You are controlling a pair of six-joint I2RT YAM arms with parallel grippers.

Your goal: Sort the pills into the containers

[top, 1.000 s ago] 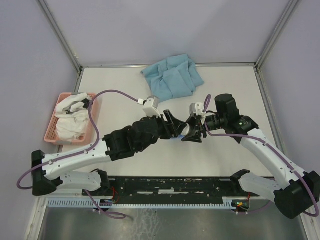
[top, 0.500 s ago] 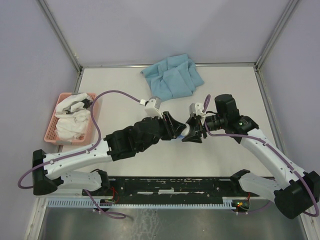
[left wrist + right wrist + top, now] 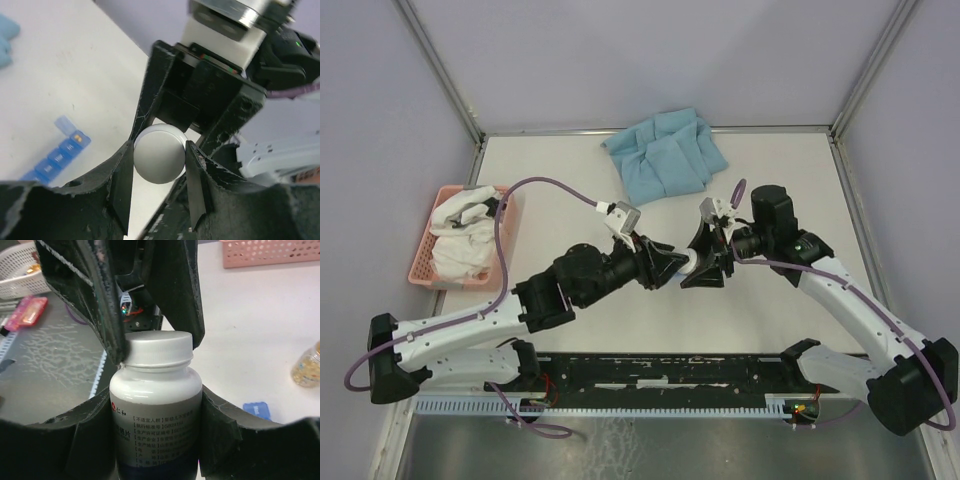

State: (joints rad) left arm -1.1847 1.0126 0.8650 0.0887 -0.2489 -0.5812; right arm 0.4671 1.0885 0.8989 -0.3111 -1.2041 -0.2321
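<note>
Above mid-desk (image 3: 570, 200) the right hand (image 3: 156, 440) grips a white pill bottle (image 3: 156, 390) by its body. The left hand (image 3: 160, 165) is clamped on the cap (image 3: 160, 150). The blue organiser (image 3: 59, 159) lies on the desk below them, its end lid open. A blue cloth (image 3: 670, 150) lies far, a pink basket (image 3: 430, 265) left.

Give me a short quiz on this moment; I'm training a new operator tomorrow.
1. True or false: the left gripper is shut on the cap.
2. Which grips the body of the bottle? A the left gripper, B the right gripper, C neither.
3. Fill in: the blue pill organiser lies on the ___.
Key: 1 true; 2 B; 3 table.
</note>
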